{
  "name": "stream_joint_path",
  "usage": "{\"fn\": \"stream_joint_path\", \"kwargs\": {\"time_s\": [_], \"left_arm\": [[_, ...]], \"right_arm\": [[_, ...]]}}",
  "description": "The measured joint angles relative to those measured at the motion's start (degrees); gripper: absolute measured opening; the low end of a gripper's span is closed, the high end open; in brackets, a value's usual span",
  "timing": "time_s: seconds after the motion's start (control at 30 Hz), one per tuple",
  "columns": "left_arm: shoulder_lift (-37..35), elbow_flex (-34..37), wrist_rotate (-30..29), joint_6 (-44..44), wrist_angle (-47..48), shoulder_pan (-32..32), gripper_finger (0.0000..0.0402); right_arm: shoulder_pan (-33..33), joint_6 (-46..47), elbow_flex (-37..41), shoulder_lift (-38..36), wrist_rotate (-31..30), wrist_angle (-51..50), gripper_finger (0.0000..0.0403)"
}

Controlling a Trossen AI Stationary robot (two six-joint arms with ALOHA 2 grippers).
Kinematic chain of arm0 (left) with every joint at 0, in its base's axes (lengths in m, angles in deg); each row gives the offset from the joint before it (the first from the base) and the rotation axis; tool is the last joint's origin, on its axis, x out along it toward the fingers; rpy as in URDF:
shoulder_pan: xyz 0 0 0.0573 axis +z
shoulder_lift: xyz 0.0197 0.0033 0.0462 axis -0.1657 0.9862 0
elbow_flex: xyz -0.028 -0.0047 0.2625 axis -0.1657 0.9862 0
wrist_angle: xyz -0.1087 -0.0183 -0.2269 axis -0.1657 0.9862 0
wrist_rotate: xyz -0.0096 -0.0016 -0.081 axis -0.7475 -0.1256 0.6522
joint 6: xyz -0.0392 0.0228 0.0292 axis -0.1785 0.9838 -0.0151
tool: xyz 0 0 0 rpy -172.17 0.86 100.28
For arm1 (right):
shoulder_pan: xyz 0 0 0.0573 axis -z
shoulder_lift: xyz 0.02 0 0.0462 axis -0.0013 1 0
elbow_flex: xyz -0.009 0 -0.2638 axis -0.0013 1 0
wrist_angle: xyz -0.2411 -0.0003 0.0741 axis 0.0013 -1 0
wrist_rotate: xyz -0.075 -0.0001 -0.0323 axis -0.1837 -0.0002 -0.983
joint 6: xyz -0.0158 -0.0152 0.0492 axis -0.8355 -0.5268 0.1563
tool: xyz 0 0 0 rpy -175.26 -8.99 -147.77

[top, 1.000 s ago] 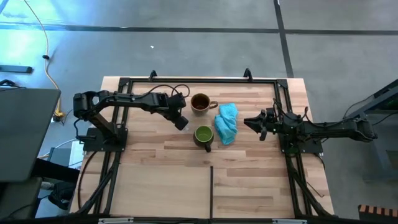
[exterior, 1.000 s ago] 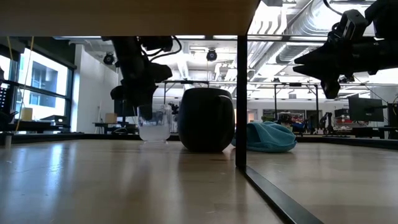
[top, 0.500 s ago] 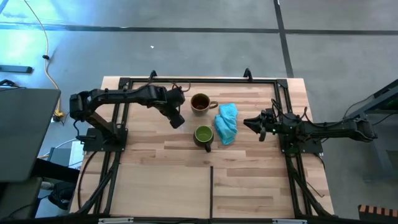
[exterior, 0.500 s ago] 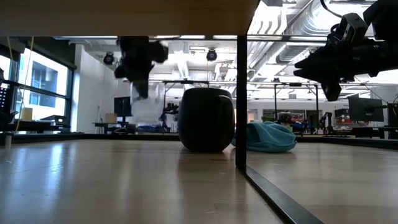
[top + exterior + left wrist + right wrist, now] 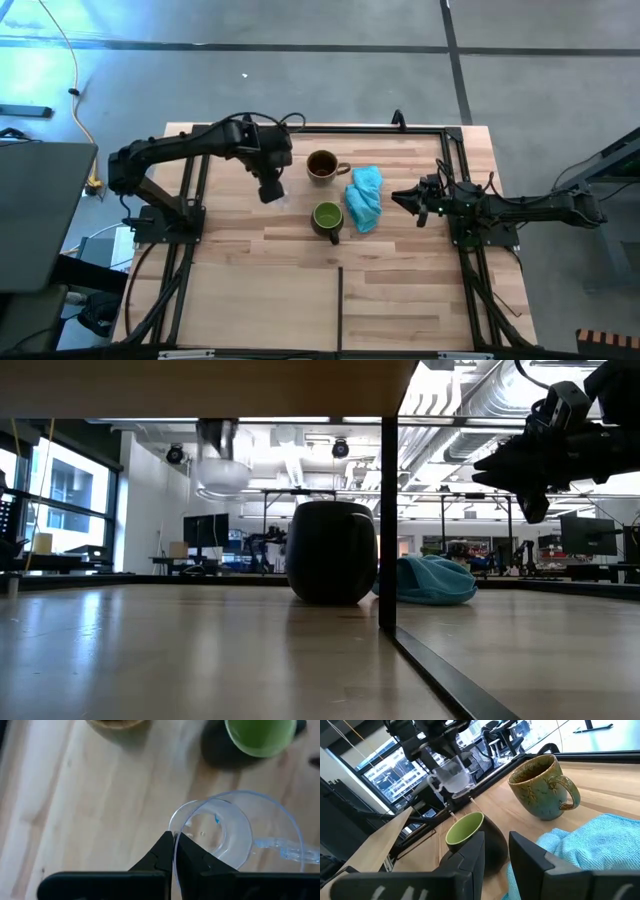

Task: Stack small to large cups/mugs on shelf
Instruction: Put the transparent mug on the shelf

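The tiny clear cup (image 5: 227, 837) is off the table, its rim pinched between the fingers of the left gripper (image 5: 173, 851), which are closed to a thin gap with the see-through wall between them. In the low view the clear cup (image 5: 221, 473) hangs high above the wood, and from the right wrist camera it (image 5: 451, 774) is seen in the air beyond the two mugs. From above, the left gripper (image 5: 270, 187) holds it over the table top, to the left of the brown mug (image 5: 322, 165), which stands upright with its handle pointing towards the light-blue cloth (image 5: 365, 197). The green mug (image 5: 327, 217) stands just in front of the brown one, its handle pointing towards the table's near edge, and the cloth lies bunched just beside both mugs on their right. The right gripper (image 5: 411, 198) hovers near the cloth on its far side from the mugs, its fingers (image 5: 470, 857) parted and holding nothing.
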Motion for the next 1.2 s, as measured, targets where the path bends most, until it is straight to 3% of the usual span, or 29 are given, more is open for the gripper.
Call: {"fn": "stream_joint_path", "kwargs": {"time_s": [0.4, 0.8, 1.03, 1.2], "left_arm": [[-8.3, 0.0, 2.4, 3.1, 7.4, -5.8, 0.0000], [-17.0, 0.0, 2.5, -7.9, 11.0, -16.7, 0.0000], [-17.9, 0.1, 1.4, -14.8, 13.1, -24.7, 0.0000], [-17.8, 0.1, -2.6, -21.3, 13.9, -31.1, 0.0000]], "right_arm": [[0.0, 0.0, 0.0, 0.0, 0.0, -0.1, 0.0081], [0.0, 0.0, 0.0, 0.0, 0.0, -0.2, 0.0081], [0.0, 0.6, 0.0, 0.0, 0.0, -0.2, 0.0081], [0.0, 1.6, 0.0, 0.0, -0.1, -0.2, 0.0081]]}}
